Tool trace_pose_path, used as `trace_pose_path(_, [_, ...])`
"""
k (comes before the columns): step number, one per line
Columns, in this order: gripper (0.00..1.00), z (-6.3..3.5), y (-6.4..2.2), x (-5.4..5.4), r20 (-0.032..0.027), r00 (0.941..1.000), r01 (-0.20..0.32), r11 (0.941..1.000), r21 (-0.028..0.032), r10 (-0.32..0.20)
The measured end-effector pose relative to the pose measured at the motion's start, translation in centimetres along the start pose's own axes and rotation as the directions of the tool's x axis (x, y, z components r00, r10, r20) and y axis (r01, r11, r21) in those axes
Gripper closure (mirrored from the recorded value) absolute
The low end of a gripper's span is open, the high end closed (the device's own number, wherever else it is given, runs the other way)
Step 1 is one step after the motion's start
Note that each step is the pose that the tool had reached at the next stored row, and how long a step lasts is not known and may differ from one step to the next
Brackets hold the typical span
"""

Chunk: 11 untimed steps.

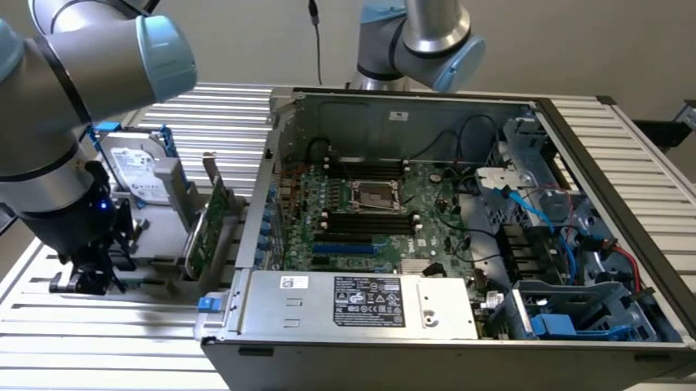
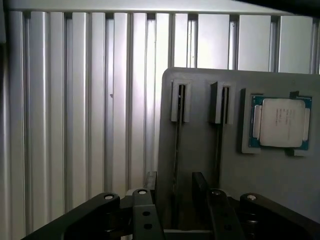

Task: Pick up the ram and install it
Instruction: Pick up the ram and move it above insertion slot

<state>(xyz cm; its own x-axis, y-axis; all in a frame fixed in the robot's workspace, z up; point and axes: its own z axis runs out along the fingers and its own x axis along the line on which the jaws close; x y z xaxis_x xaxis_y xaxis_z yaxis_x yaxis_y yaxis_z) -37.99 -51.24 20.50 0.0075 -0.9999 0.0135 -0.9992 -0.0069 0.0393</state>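
Found the hand [image 2: 175, 182] partly open, pinching nothing, low over a grey holder [image 2: 260, 185] near the worktop [image 2: 75, 125] edge on the exterior view's left, well apart from the case [image 1: 435, 362]. Located the ram [image 2: 177, 145] standing on edge in a holder slot, between the fingers [image 2: 147, 220] and seemingly untouched. Seen edge-on only, so probably the ram, not an empty groove. Noted a second slot [image 2: 221, 107] just beside it, and a processor [image 2: 280, 122] beyond that.

Risks, as judged:
- Closing off-centre: scraping the slot guide or tipping the ram against it.
- Gripping skewed: binding in the slot on lifting and dragging the holder along.
- Drifting sideways: striking the second slot, or the wide green card [image 1: 212, 232] standing close by.
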Motion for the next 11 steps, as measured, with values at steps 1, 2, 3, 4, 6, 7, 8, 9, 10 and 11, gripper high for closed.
trace_pose_path(1, [0.58,0.18,-0.04,0.0,0.0,1.0,0.0,1.0,-0.0001,0.0])
trace_pose_path(2, [0.58,0.35,-0.08,0.0,0.0,1.0,0.0,1.0,-0.0001,0.0])
trace_pose_path(3, [0.58,0.53,-0.1,-0.01,-0.0001,1.0,0.0,1.0,-0.0001,0.0])
trace_pose_path(4, [0.58,0.62,-0.1,-0.01,0.0,1.0,0.0,1.0,-0.0002,0.0])
trace_pose_path(6, [0.58,0.72,-0.11,0.0,-0.0001,1.0,0.0,1.0,-0.0003,0.0])
trace_pose_path(7, [0.58,0.73,-0.11,0.0,-0.0002,1.0,0.0,1.0,-0.0003,0.0])
trace_pose_path(8, [0.58,0.73,-0.11,0.0,-0.0001,1.0,0.0,1.0,-0.0003,0.0])
trace_pose_path(9, [0.58,0.74,-0.11,0.0,0.0001,1.0,0.0,1.0,-0.0002,0.0])
trace_pose_path(10, [0.58,0.75,-0.11,0.0,0.0003,1.0,0.0,1.0,0.0,0.0])
trace_pose_path(11, [0.58,0.77,-0.1,0.0,0.0013,1.0,0.0,1.0,0.0001,0.0])
